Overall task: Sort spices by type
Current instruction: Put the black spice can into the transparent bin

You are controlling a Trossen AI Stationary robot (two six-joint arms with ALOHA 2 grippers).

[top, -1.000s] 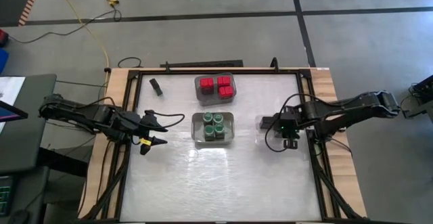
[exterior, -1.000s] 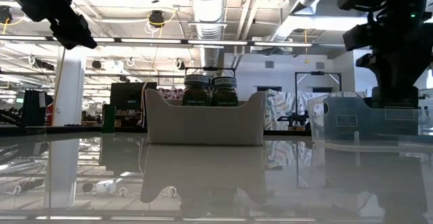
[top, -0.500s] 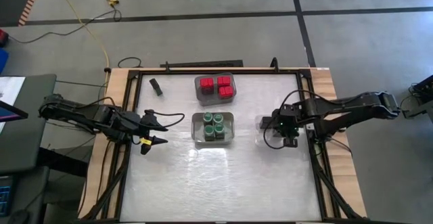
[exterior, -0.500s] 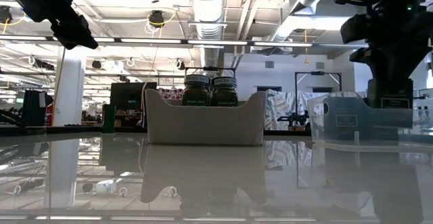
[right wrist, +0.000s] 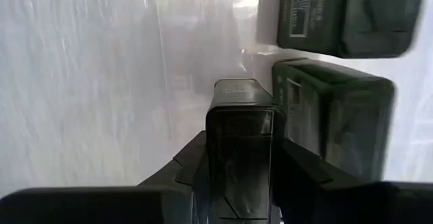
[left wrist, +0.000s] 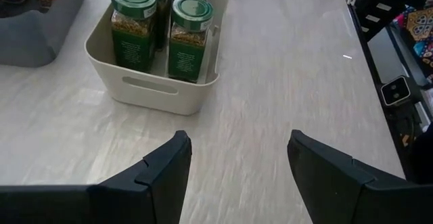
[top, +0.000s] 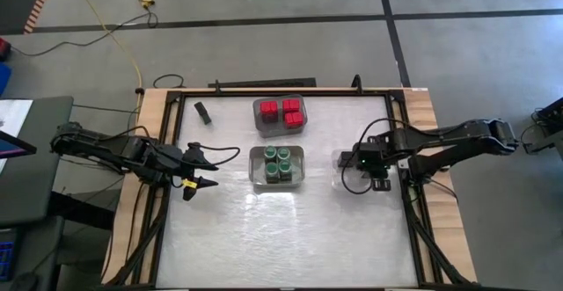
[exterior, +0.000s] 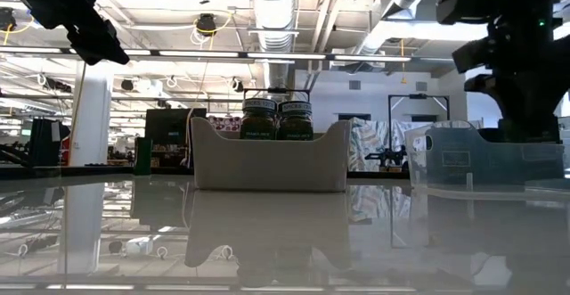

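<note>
Right gripper point(right wrist: 240, 176), clamped on a dark tin point(right wrist: 240, 143), should lower it upright beside the tins point(right wrist: 338, 129) in the clear bin point(exterior: 485, 157) near the table's right edge.

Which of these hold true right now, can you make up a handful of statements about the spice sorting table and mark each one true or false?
1. The right gripper holds a dark tin between its fingers. True.
2. The green-lidded jars sit in the white bin. True.
3. The left gripper grips a jar. False: its fingers are open and empty.
4. The red-topped containers lie loose on the table. False: they sit in a grey bin.
</note>
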